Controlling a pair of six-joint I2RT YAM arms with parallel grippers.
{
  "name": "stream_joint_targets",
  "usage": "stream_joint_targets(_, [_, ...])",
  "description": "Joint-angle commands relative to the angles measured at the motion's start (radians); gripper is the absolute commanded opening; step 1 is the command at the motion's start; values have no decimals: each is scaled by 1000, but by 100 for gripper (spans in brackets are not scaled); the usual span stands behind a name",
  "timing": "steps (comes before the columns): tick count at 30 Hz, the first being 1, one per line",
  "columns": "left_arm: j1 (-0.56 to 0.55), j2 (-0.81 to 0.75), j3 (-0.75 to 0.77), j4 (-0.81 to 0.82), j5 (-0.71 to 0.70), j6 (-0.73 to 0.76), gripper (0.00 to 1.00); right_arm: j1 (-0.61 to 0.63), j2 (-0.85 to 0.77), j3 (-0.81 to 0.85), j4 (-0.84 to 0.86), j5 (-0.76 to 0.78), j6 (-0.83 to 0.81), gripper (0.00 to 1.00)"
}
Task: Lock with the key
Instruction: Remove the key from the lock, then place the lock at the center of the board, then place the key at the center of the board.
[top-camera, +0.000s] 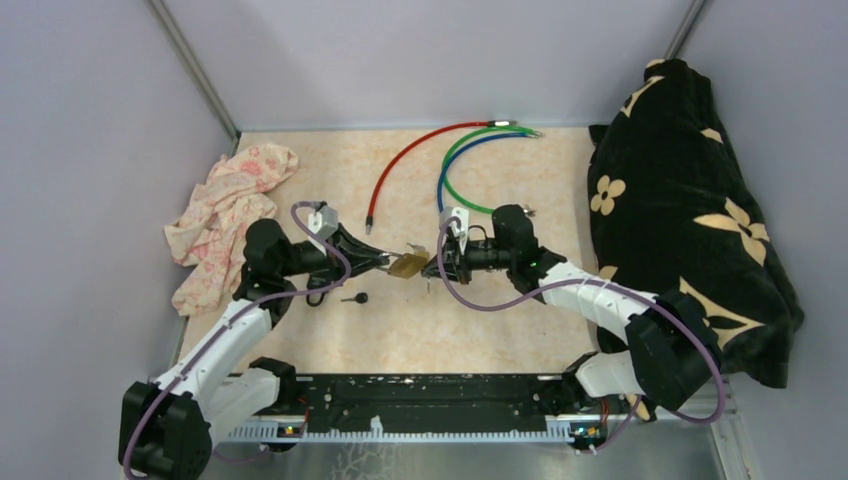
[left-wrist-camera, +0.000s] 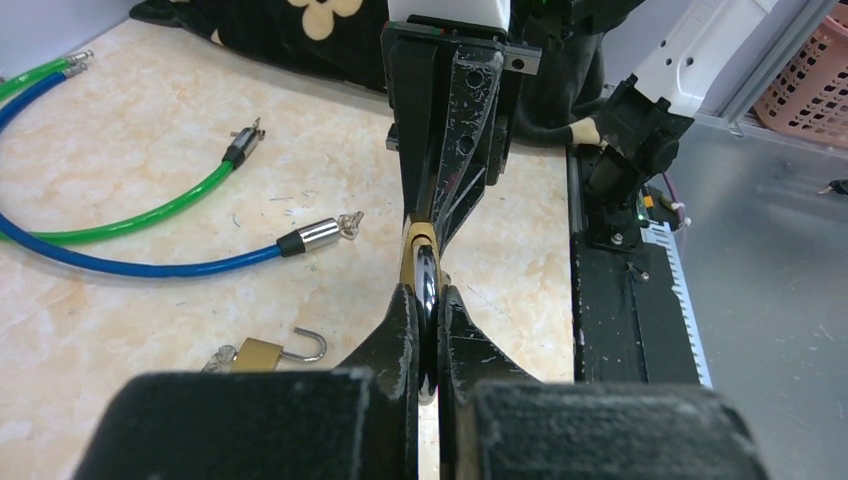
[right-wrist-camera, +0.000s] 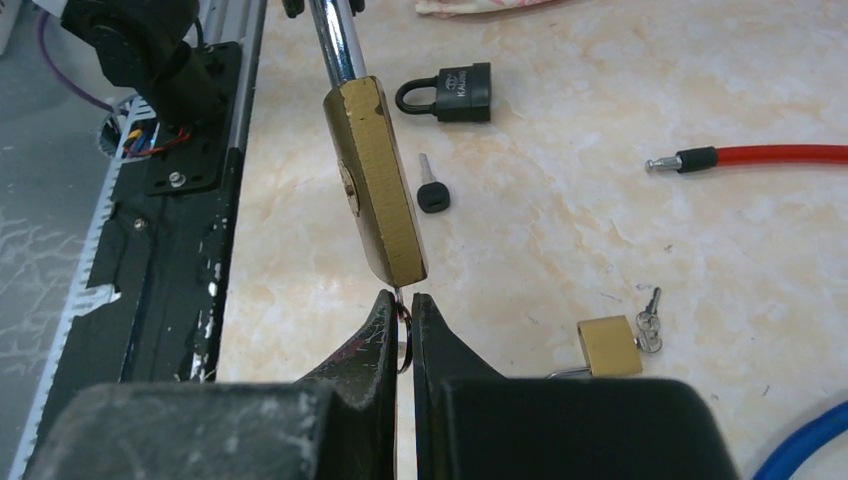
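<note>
Right gripper (right-wrist-camera: 402, 302), nearest the lens, is pinched together on a thin key ring (right-wrist-camera: 404, 338) and what appears to be the head of the key (right-wrist-camera: 398, 293) seated in the underside of the brass padlock (right-wrist-camera: 378, 190). The padlock hangs in the air directly ahead of these fingertips. Its steel shackle (right-wrist-camera: 338, 45) is clamped in the left gripper (left-wrist-camera: 428, 295), which faces the right gripper from the opposite side.

The padlock body is judged solid, rigid and dense for its size. The polished shackle looks slippery, so a firm clamp across the bar suits it. The key is small and thin and is best gripped flat across its head, since turning it may make it slip or twist.

The key blade and keyhole are hidden behind the lock body and fingertips. Whether the shackle is pressed home cannot be told. Beyond the right gripper lie a black padlock (right-wrist-camera: 455, 92) and a loose black-headed key (right-wrist-camera: 431, 192).
</note>
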Motion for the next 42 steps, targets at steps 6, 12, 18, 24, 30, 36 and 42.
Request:
stream_joint_targets(6, [37,-41,107,90,19,-5,0,-34,29,-63,-167,201,-65,0])
stream_joint_targets(12, [71,-27,142,176,15,-30,0,-35,65,-28,-223,223,-62,0])
stream_joint_targets(18, [72,-20,104,80,-4,-68,0,-38,21,-42,-157,179,-18,0])
stream_joint_targets(24, [-24,26,-2,-156,-148,-94,0,-37,-33,20,-276,201,130,0])
stream_joint_targets(30, [-199,147,-81,-109,-233,-196,0,27,-118,-40,-352,205,378,0])
stream_joint_targets(36, [-249,333,-128,-159,-396,-203,0,112,-127,-139,-297,227,547,0])
stream_joint_targets(42, [-253,374,-134,-249,-591,-211,18,114,-27,-164,-217,295,603,0])
